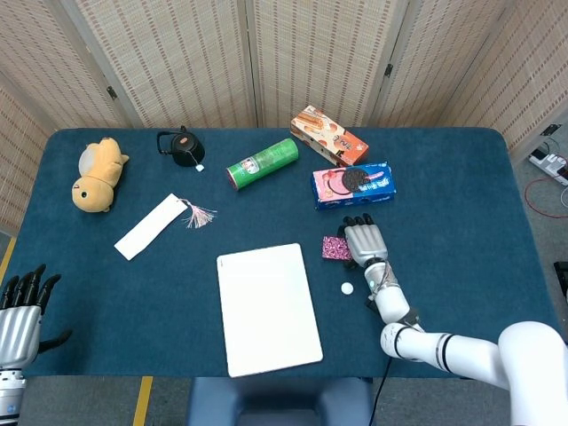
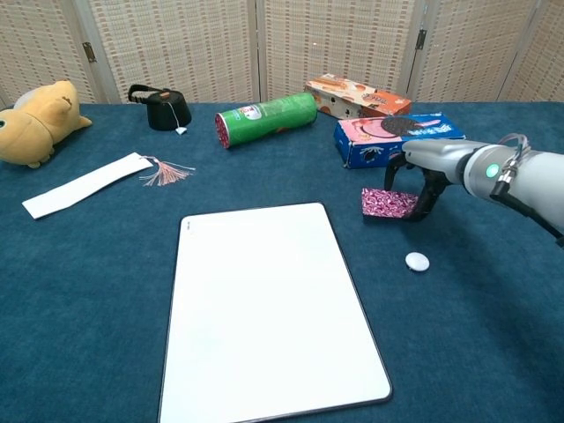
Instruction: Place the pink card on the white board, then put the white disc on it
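Note:
The pink card (image 2: 385,202) is pinched at its right edge by my right hand (image 2: 421,173) and sits slightly raised off the blue cloth, just right of the white board (image 2: 264,308). From the head view the card (image 1: 335,248) pokes out left of the right hand (image 1: 364,241), a short gap from the board (image 1: 266,306). The small white disc (image 2: 417,261) lies on the cloth below the hand, also visible as the disc (image 1: 347,287) in the head view. My left hand (image 1: 19,306) hangs at the table's near left corner, fingers spread, holding nothing.
Behind the right hand lie a blue cookie box (image 2: 397,137), an orange box (image 2: 357,95) and a green can (image 2: 264,118) on its side. At the left are a white bookmark with tassel (image 2: 88,183), a black teapot (image 2: 163,107) and a yellow plush (image 2: 33,122).

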Robot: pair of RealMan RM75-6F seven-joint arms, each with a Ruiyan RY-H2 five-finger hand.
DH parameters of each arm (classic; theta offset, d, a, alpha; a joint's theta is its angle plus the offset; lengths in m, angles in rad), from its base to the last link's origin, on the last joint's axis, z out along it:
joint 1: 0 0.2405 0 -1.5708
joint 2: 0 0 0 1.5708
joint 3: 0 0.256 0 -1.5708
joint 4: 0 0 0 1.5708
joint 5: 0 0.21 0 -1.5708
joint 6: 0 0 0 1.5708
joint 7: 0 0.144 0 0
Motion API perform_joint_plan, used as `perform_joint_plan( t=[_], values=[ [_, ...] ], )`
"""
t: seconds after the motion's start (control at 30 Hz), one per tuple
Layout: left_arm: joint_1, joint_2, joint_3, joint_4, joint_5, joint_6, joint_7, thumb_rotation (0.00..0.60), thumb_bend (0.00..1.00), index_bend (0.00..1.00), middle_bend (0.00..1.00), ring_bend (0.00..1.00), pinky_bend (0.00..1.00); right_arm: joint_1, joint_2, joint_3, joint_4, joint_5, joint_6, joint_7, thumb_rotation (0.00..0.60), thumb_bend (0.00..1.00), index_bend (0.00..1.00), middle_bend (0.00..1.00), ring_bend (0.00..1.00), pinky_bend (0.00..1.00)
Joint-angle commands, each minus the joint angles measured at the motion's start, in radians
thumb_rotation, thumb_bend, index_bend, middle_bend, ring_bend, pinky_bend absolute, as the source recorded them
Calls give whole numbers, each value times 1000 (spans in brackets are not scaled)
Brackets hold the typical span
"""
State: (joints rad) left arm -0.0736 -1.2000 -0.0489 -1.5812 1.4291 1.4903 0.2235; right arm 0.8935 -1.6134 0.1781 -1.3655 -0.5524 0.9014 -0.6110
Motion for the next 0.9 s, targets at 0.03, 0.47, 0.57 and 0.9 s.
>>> perform_joint_plan(
  t=[0.03, 0.47, 0.57, 0.9],
  values=[
    [1, 3, 0, -5, 0, 2, 3, 600, 131, 165, 53, 82, 0, -1, 36, 1, -87, -50, 25, 0, 600, 297, 356, 165, 119, 30],
    [8, 13, 1, -14, -5, 6, 5, 600, 132, 165, 53, 82, 0, 71, 4, -23, -259, -82, 46, -92, 600, 297, 356, 163, 119, 30],
    [10, 14, 2, -10, -6, 7, 2, 600, 132, 165, 53, 82, 0, 88, -16, -31, -263, -75, 50, -115, 600, 297, 356, 163, 119, 29],
    [11, 12, 1, -4, -6, 5, -8, 600, 131, 166, 53, 81, 0, 127, -52, -50, -268, -74, 73, -168, 600, 298, 307, 153, 109, 29]
  ],
)
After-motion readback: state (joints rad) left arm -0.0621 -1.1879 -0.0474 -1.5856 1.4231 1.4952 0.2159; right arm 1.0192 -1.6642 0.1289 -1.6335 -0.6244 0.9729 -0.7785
